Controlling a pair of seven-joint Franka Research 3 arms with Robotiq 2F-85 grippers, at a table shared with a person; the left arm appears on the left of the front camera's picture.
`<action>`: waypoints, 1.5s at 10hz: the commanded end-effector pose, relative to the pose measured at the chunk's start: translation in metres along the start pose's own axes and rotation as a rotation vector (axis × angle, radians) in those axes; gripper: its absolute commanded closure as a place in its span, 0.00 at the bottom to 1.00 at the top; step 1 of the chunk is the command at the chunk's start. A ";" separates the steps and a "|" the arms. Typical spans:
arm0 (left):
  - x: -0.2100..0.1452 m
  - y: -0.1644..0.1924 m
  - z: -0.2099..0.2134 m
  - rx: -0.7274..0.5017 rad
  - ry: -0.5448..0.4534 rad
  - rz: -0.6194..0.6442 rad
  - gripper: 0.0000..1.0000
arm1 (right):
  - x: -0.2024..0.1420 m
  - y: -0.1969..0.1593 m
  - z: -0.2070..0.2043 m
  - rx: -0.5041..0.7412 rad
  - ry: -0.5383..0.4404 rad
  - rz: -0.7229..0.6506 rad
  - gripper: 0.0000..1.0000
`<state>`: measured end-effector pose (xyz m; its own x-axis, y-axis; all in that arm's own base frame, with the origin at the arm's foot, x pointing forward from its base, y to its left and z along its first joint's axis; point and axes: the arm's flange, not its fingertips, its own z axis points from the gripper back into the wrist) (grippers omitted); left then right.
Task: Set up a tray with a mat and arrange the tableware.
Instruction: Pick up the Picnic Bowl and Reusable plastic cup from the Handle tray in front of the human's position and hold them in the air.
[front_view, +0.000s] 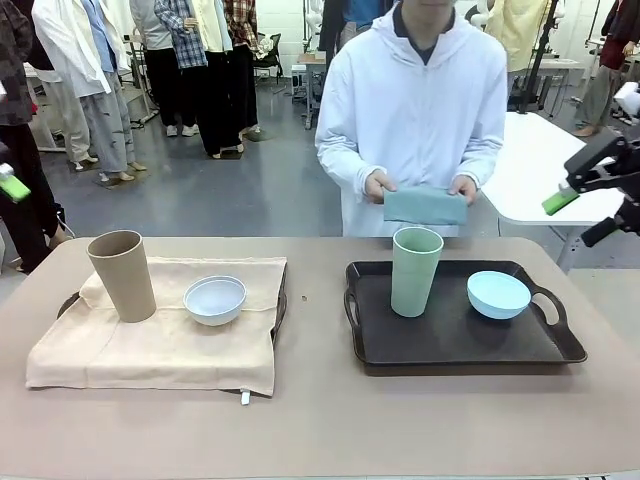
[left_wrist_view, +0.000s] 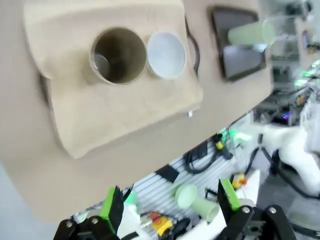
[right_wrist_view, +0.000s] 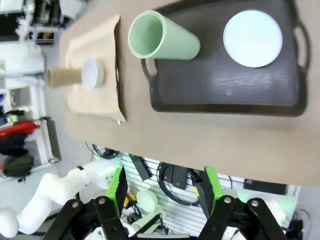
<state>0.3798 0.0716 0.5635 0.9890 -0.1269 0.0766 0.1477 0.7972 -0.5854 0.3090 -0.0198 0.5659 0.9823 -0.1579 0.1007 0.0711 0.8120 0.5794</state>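
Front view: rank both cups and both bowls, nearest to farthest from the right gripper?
1. Light blue shallow bowl, right on tray.
2. Pale green plastic cup, tray's left.
3. White shallow bowl, beige mat.
4. Tan plastic cup, far left.

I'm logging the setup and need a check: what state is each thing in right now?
tan cup: upright on the beige mat
white bowl: upright on the mat
beige mat: spread over the left tray
pale green cup: upright on the bare dark tray
light blue bowl: upright on that tray
teal cloth: folded, in the person's hands
left end effector: open, empty
right end effector: open, empty
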 end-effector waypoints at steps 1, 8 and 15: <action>0.014 0.019 0.009 -0.086 -0.090 0.032 0.00 | -0.014 -0.018 -0.004 0.080 -0.026 -0.019 0.21; 0.022 0.058 0.008 -0.168 -0.186 0.176 0.00 | -0.028 -0.084 0.017 0.217 -0.192 -0.203 0.21; 0.011 0.064 -0.023 -0.054 -0.065 0.145 0.00 | -0.022 -0.093 0.052 0.231 -0.281 -0.271 0.21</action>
<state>0.4044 0.1103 0.5014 0.9988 0.0473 0.0085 -0.0293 0.7395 -0.6726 0.2666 -0.1241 0.5547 0.8535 -0.5063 0.1229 0.2456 0.5990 0.7622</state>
